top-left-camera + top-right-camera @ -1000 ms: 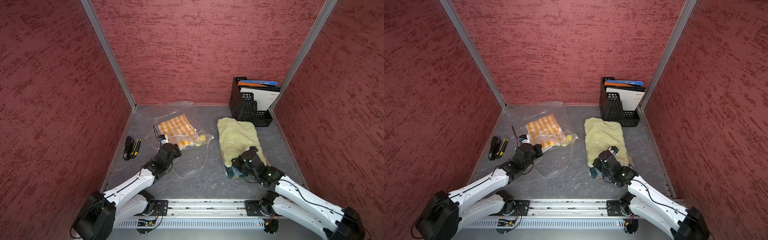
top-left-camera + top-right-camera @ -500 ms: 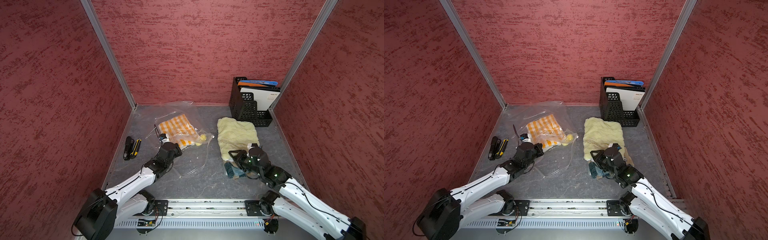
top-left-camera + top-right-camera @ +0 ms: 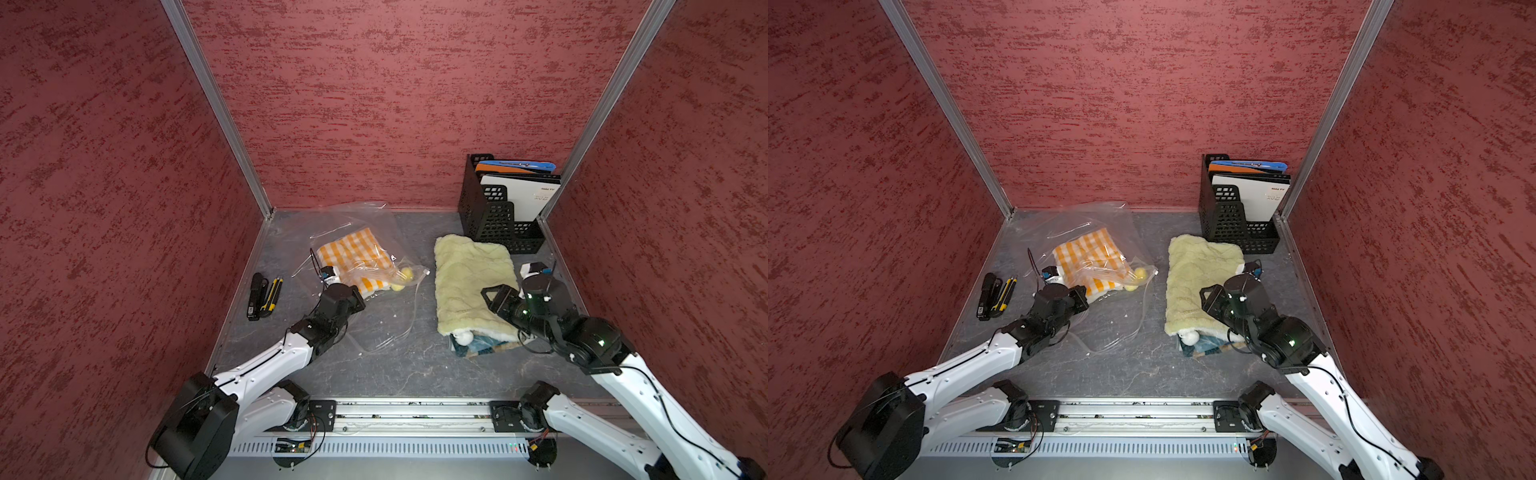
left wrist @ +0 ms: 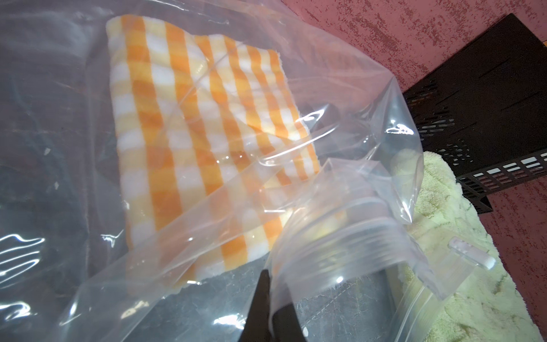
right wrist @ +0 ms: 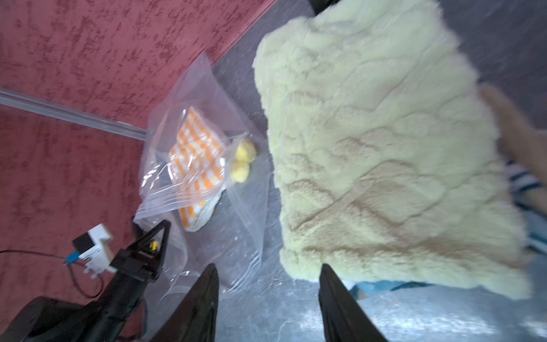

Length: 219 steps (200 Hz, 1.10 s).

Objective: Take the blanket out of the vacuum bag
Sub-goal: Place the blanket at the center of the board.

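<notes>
A grey stone-patterned bench (image 3: 395, 374) sits between textured red walls, with two white robot arms reaching in from the near edge.

A large transparent crinkly plastic vacuum bag (image 3: 361, 220) lies left of centre on the bench. A folded orange-and-white checked cloth (image 3: 353, 253) rests inside it. Two small yellow fluffy balls (image 3: 403, 278) sit at the cloth's corner by the bag's edge; whether they are inside the plastic cannot be told.

The left gripper (image 3: 357, 297) meets the near side of the bag. In the left wrist view its jaws (image 4: 270, 296) are pressed together, pinching a fold of the clear plastic just below the ribbed zip-seal strip (image 4: 349, 231). A small white slider clip (image 4: 470, 257) sits on the strip off to one side.

A pale yellow fluffy blanket (image 3: 469, 274) lies flat on the bench to the right of the bag, fully outside it and apart from it. Its near end covers a blue patterned cloth (image 3: 478, 349).

The right gripper (image 3: 496, 297) hovers above the near part of the yellow blanket. In the right wrist view its jaws (image 5: 268, 266) stand apart, about halfway open, holding nothing and touching nothing.

A black mesh file holder (image 3: 498, 224) with folders stands in the far right corner. Black and yellow hand tools (image 3: 262, 295) lie by the left wall.
</notes>
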Each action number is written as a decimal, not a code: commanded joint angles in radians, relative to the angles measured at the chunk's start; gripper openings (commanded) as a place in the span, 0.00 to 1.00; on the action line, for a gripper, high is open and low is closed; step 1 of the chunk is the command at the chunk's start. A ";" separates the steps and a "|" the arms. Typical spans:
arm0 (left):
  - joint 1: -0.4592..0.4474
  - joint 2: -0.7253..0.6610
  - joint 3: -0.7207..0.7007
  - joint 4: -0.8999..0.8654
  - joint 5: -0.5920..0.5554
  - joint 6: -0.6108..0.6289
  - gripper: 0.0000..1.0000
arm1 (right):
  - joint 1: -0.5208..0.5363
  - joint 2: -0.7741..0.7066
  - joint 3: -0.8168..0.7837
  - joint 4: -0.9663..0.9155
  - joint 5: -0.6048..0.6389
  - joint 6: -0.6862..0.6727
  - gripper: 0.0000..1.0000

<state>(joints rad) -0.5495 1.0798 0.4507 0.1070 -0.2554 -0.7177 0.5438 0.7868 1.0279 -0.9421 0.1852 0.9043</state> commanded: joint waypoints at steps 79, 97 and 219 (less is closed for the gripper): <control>0.015 0.021 0.031 0.063 0.068 0.008 0.00 | -0.617 0.118 -0.282 0.033 -0.357 -0.243 0.51; 0.022 0.033 0.023 0.078 0.074 0.008 0.00 | -0.625 0.110 -0.320 0.037 -0.351 -0.249 0.56; 0.075 0.045 0.023 0.099 0.128 0.020 0.00 | -0.633 0.029 -0.198 -0.009 -0.204 -0.229 0.00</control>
<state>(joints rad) -0.4839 1.1164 0.4549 0.1776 -0.1482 -0.7174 -0.0803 0.8211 0.7712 -0.9401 -0.1104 0.6632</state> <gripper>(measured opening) 0.047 0.048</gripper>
